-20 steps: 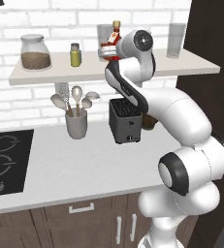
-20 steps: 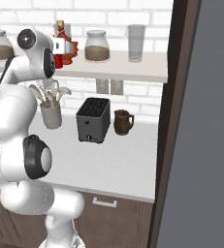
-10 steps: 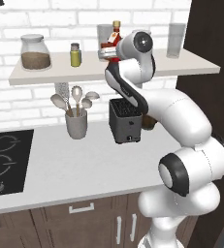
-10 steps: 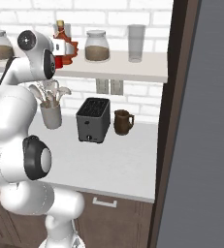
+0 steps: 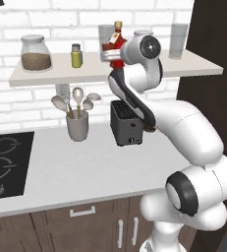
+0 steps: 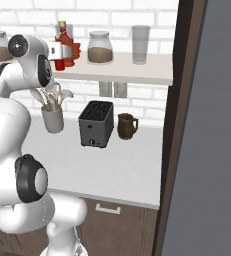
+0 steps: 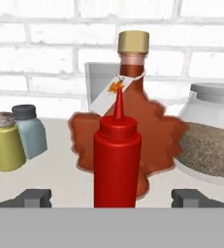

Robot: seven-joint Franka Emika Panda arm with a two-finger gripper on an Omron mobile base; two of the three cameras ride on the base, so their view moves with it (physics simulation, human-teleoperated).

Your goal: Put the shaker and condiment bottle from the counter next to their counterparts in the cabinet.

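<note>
While end effector (image 7: 110, 197) gapes, condiment bottle (image 7: 117, 162) stands w/ maple-leaf bottle (image 7: 133, 121).

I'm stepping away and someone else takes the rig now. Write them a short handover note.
Gripper: open, fingers either side of the condiment bottle, not clamping it.
Condiment bottle: upright on the cabinet shelf, right in front of the maple-leaf bottle.
Shaker: on the shelf beside the pale blue shaker.
Done: both items placed by their counterparts.
Left: probably just back the hand off without knocking the bottle.
</note>
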